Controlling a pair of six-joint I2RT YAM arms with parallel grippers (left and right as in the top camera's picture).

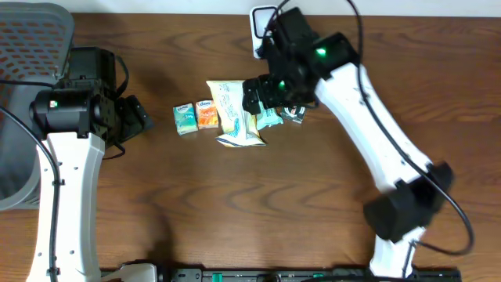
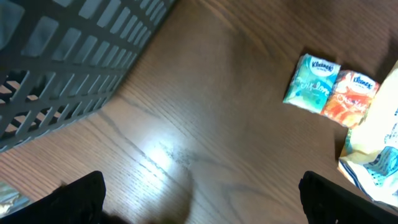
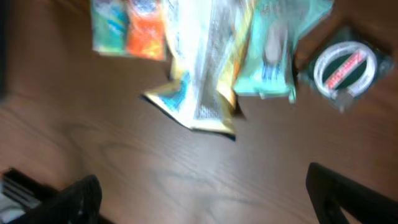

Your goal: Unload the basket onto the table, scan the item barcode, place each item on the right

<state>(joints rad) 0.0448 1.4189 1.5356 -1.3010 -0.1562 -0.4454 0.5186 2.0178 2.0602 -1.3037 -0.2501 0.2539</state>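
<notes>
Pincers on both arms are spread wide and hold nothing. The right pincer (image 3: pixel 208 199) hangs over the middle of the brown wooden bench (image 1: pixel 235 204), above a little row of things lying there. On the left end of the row is a blue-green tissue pack (image 1: pixel 184 118). An orange tissue pack (image 1: pixel 207 115) touches it. Next comes a crinkly yellow and white bag (image 1: pixel 235 113), lying flat. A light green packet (image 3: pixel 273 50) lies against the bag, and a small packet with a round ring (image 3: pixel 345 65) sits just beside that. The left pincer (image 2: pixel 205 202) is on the left side of the bench, apart from the tissue packs and pointing mostly down at bare wood. A grey basket (image 2: pixel 62 56) with holes is near it.
</notes>
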